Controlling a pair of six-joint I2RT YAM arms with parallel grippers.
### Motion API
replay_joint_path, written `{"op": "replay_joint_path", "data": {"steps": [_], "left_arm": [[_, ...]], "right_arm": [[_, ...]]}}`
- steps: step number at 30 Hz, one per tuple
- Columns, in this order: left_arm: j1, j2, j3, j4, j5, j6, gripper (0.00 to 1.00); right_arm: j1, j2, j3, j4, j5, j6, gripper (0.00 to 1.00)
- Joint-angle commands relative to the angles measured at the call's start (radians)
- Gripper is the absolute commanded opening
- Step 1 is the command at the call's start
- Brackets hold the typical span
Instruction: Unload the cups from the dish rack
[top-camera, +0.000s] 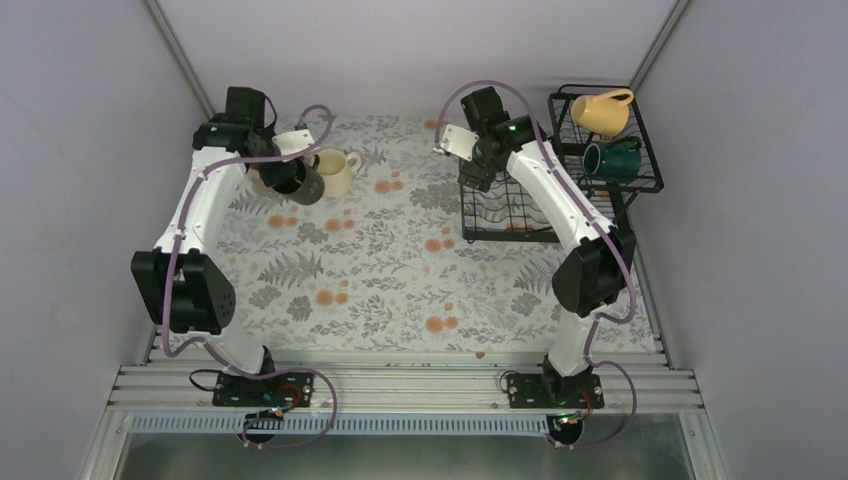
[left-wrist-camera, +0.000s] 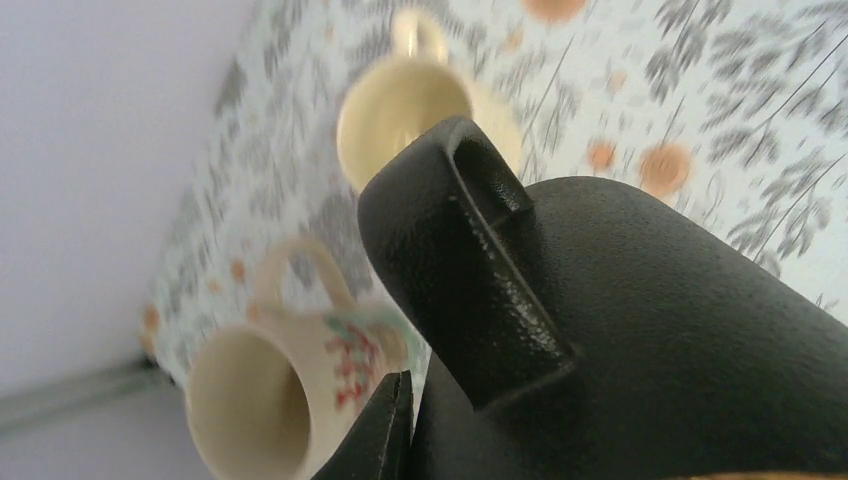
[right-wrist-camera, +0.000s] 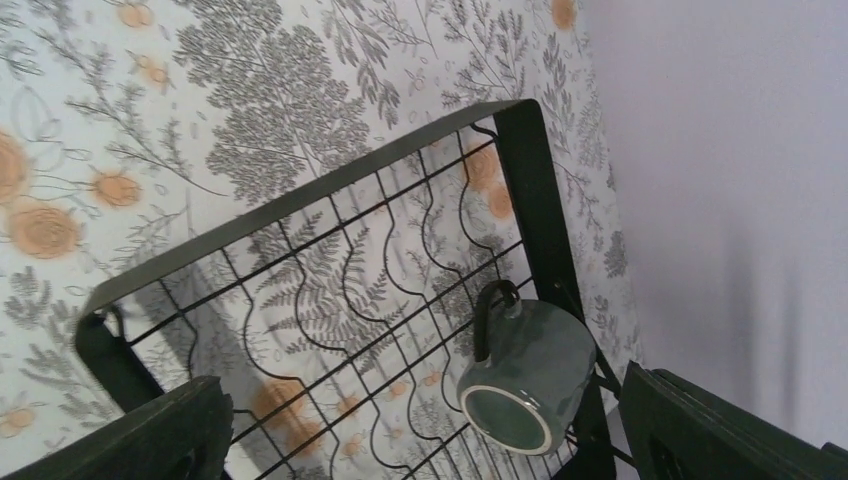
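The left pincer (top-camera: 281, 164) sits in the upper left of the top view, clamped narrow on the black mug (top-camera: 301, 182). That mug tilts, its opening turned toward the left. Whether it touches the tabletop (top-camera: 400, 270) cannot be told. In the left wrist view its dark wall and handle fill the lower right of the frame.

Just right of it stands the plain cream mug (top-camera: 335, 172), handle pointing right. The printed cream mug (left-wrist-camera: 262, 398) shows at the lower left of the left wrist view, close beside the black one.

The right pincer (top-camera: 476, 177) hangs over the low flat tray of the dish rack (top-camera: 505, 228), its jaws spread wide with nothing between them. In the right wrist view the grey-green mug (right-wrist-camera: 527, 372) lies on its side in that tray near the rack's right frame, with its handle uppermost.

On the raised tier at the upper right of the top view lie the yellow mug (top-camera: 603, 110) and, below it, the teal mug (top-camera: 610, 158).
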Motion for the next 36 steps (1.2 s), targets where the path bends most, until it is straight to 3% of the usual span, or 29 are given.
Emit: {"op": "replay_joint_path", "data": {"steps": [1,13,31,36], "left_arm": [[0.065,0.010,-0.025,0.001,-0.150,-0.131,0.02],[0.282,0.111,-0.097,-0.094,-0.177,-0.118,0.02],[0.344,0.242,-0.130,-0.115,-0.197,-0.093,0.02],[0.348,0.239,-0.172,-0.095,-0.226,-0.082,0.02]], "right_arm": [[-0.025,0.042,0.010,0.066,0.095,-0.063,1.00],[-0.088,0.076,-0.026,0.146,0.143,-0.155,1.00],[-0.209,0.139,-0.192,0.401,0.223,-0.459,0.92],[-0.209,0.126,-0.315,0.518,0.252,-0.515,0.87]]}}
